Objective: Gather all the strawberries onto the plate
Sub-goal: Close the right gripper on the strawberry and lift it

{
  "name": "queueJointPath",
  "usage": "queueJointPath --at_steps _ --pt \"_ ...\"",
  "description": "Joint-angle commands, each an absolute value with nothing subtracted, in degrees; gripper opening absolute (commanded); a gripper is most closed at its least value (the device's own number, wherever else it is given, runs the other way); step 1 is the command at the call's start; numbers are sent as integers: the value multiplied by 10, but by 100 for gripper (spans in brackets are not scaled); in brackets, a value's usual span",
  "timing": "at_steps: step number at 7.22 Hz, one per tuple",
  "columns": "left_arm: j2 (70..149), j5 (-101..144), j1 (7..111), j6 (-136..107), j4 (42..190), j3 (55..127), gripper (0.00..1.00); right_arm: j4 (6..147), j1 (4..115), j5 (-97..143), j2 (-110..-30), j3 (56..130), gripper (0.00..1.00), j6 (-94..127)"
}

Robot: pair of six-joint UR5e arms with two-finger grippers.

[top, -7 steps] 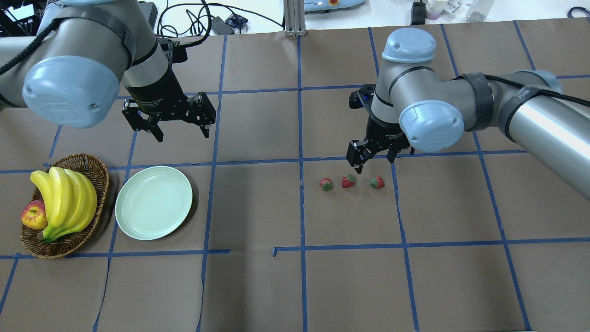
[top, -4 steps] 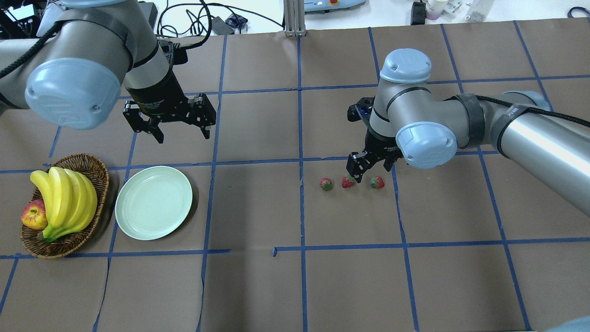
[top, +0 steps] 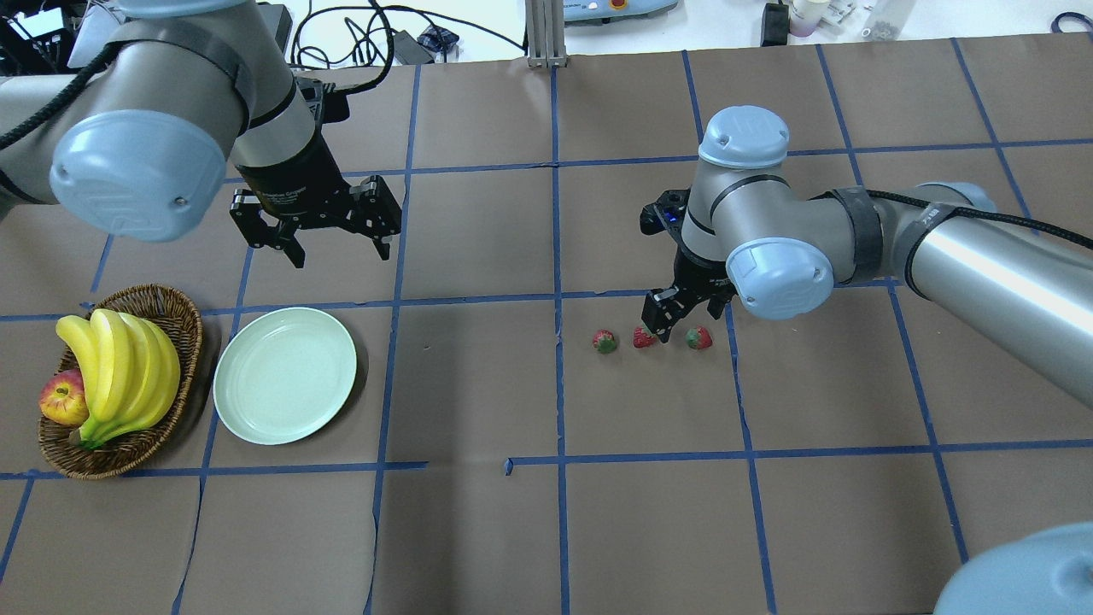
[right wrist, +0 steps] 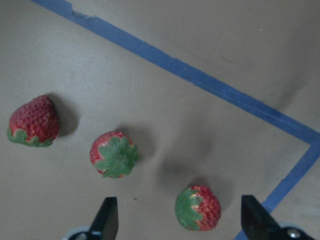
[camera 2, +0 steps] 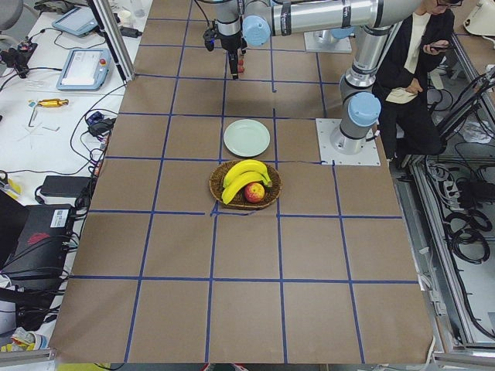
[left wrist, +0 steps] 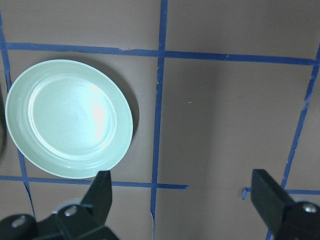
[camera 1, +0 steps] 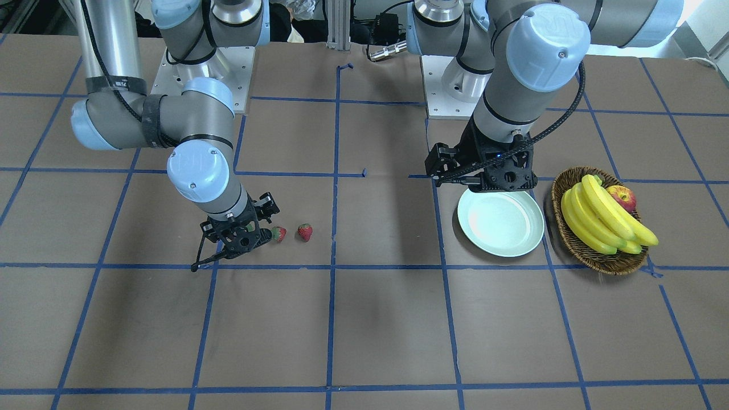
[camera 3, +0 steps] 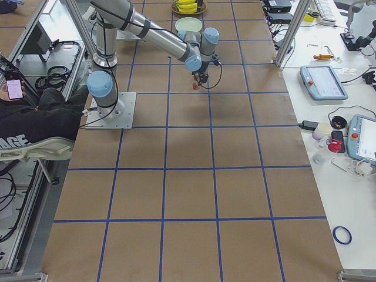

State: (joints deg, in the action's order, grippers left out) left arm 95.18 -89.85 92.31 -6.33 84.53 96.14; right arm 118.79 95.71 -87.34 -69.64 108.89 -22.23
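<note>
Three small red strawberries lie in a row on the brown table: left, middle and right. My right gripper is open and low over the row. In the right wrist view one strawberry lies between its fingers, and the other two lie off to one side. The pale green plate sits empty at the left. My left gripper hovers open just beyond it, holding nothing; its wrist view shows the plate below.
A wicker basket with bananas and an apple stands to the left of the plate. Blue tape lines grid the table. A person sits beside the robot's base.
My right gripper has come straight down to low over the strawberries. The left gripper has barely moved. No strawberry has shifted.
</note>
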Motion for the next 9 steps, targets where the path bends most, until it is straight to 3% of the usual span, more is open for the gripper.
queueJointPath --at_steps 1,4,5,8,9 --pt "951 -899 924 -63 845 966 100 1202 956 -889 -685 1092 88 -239" --pt "952 -898 924 -63 845 968 100 1202 956 -903 -677 1093 83 -243" --pt "952 -898 924 -63 846 967 100 1202 956 -904 -677 1095 74 -243" --pt "952 -897 925 -63 846 968 100 1202 956 -909 -678 1096 2 -241" --pt "953 -897 925 -63 846 968 100 1201 956 -910 -679 1095 0 -237"
